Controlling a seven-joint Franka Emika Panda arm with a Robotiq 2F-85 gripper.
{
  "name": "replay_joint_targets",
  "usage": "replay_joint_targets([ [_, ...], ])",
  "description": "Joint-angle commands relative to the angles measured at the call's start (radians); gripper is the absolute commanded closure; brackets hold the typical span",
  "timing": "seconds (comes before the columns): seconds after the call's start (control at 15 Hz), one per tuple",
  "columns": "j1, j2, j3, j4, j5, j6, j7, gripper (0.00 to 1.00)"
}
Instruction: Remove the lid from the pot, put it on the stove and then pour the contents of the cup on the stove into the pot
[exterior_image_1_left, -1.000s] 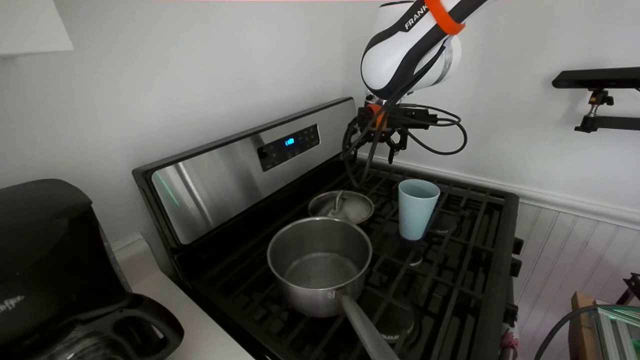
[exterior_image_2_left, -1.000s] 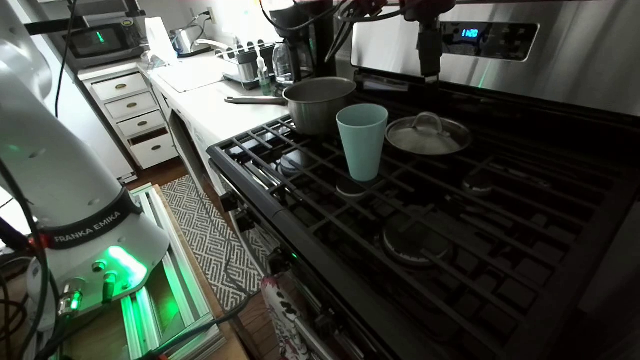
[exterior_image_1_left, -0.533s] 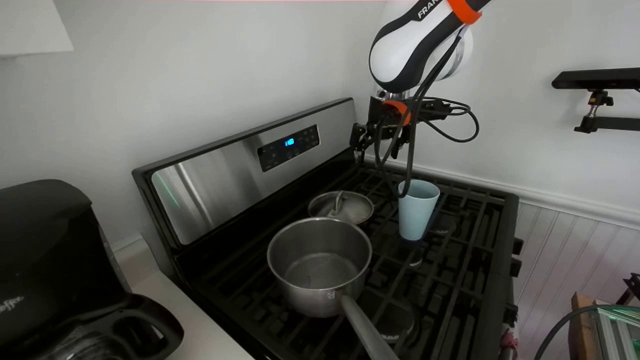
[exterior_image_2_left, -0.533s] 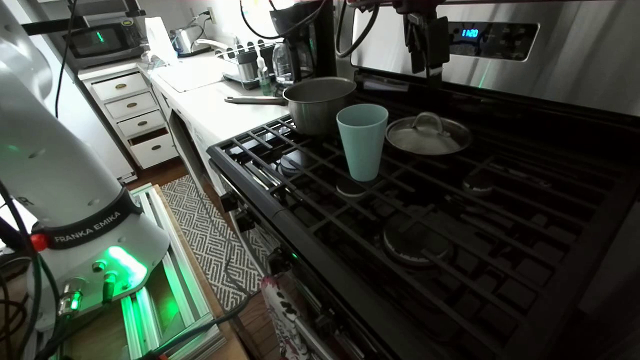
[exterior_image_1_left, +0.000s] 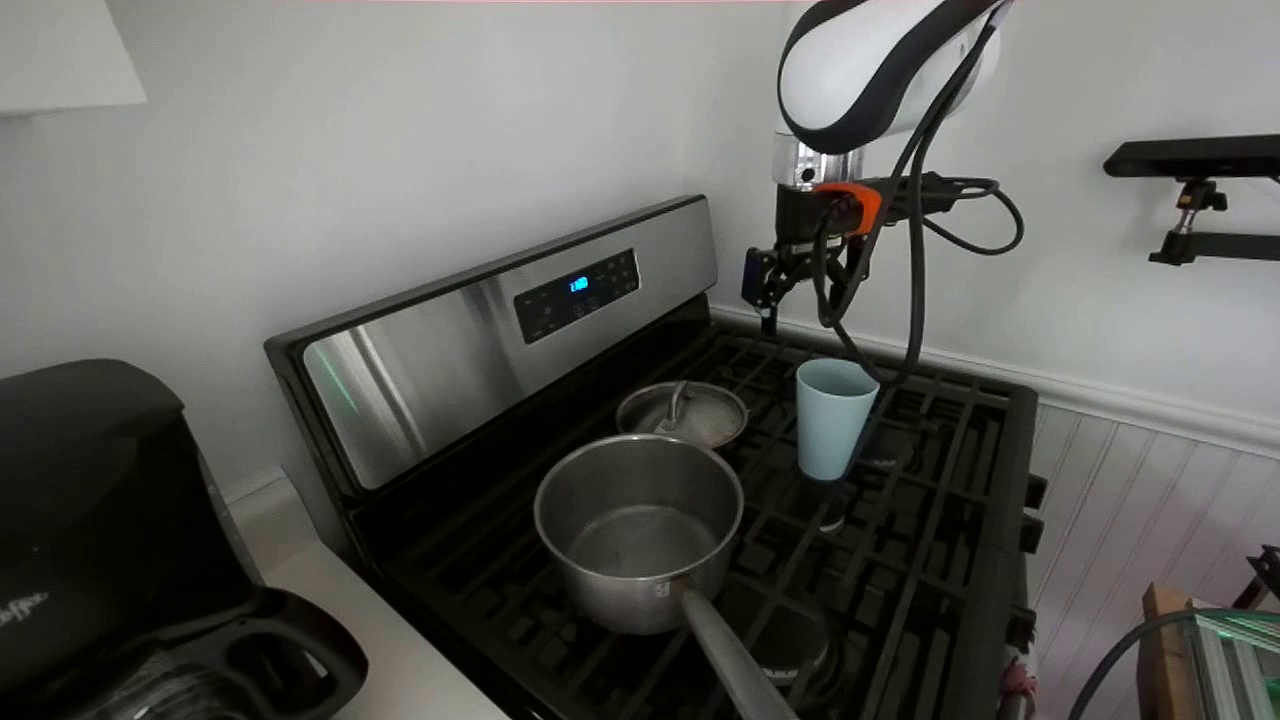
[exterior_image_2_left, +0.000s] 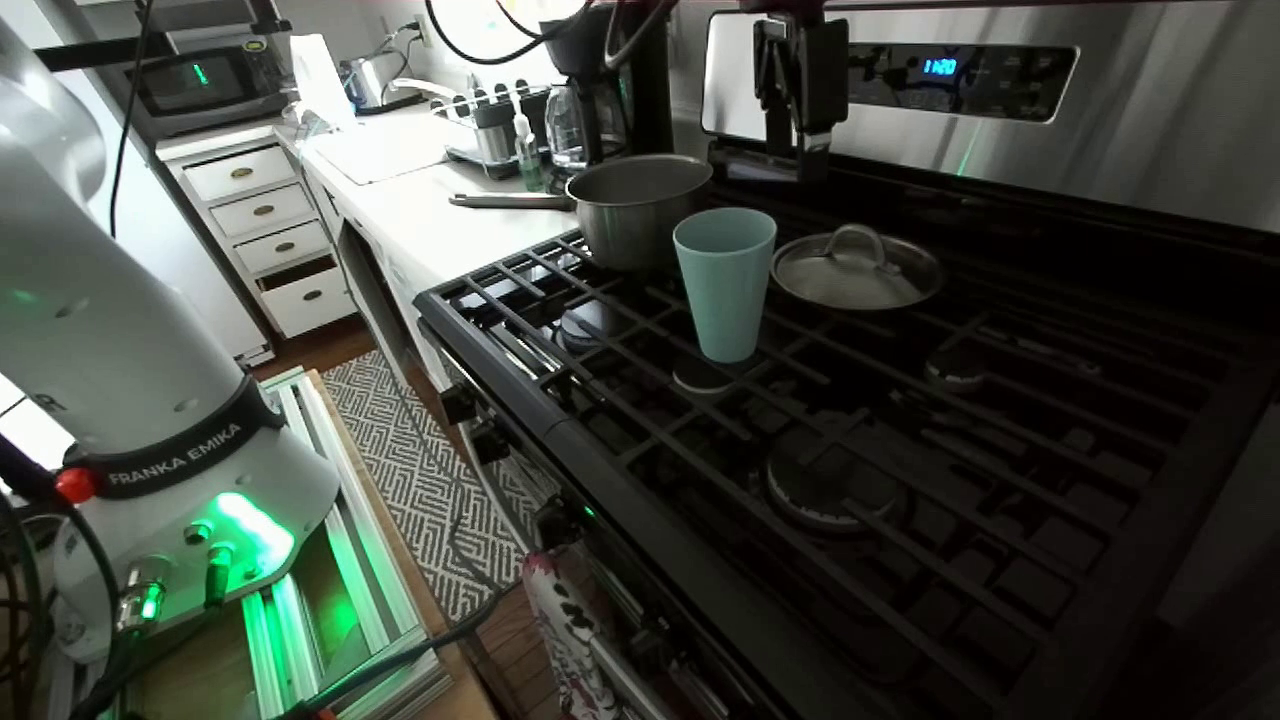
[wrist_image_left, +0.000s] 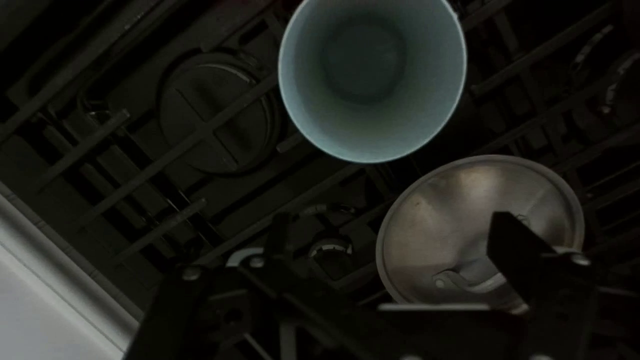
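Starting from the left in an exterior view, the shiny, long-handled stainless steel pot (exterior_image_1_left: 640, 535) sits uncovered on the black-and-steel stove (exterior_image_1_left: 960, 510); I make it my dial's centre. Near it, at one o'clock, the round, metal, silver-rimmed lid (exterior_image_1_left: 710, 415) lies on the stove, so I judge that step done. Higher, also about one o'clock, hangs my black two-fingered gripper (wrist_image_left: 390, 222), spread wide and holding nothing. It has just moved away from the stainless back panel (exterior_image_1_left: 420, 370), while all on the stove has stayed put; I read that as the turn from lid work to pouring. At two o'clock stands the pale-blue, tapered, handleless cup (exterior_image_1_left: 832, 425), upright and not yet gripped. In the wrist view it shows at twelve o'clock from me, so a reach that way seems called for; what it contains I cannot tell.
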Motion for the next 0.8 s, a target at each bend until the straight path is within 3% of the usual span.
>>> replay_joint_targets([
  [0.0, -0.021, -0.004, 0.018, -0.001, 0.000, -0.005, -0.001, 0.00],
  [0.47, -0.064, 0.006, -0.008, 0.032, -0.003, -0.106, -0.125, 0.00],
  [0.73, -0.089, 0.013, -0.019, 0.044, 0.009, -0.183, -0.267, 0.00],
])
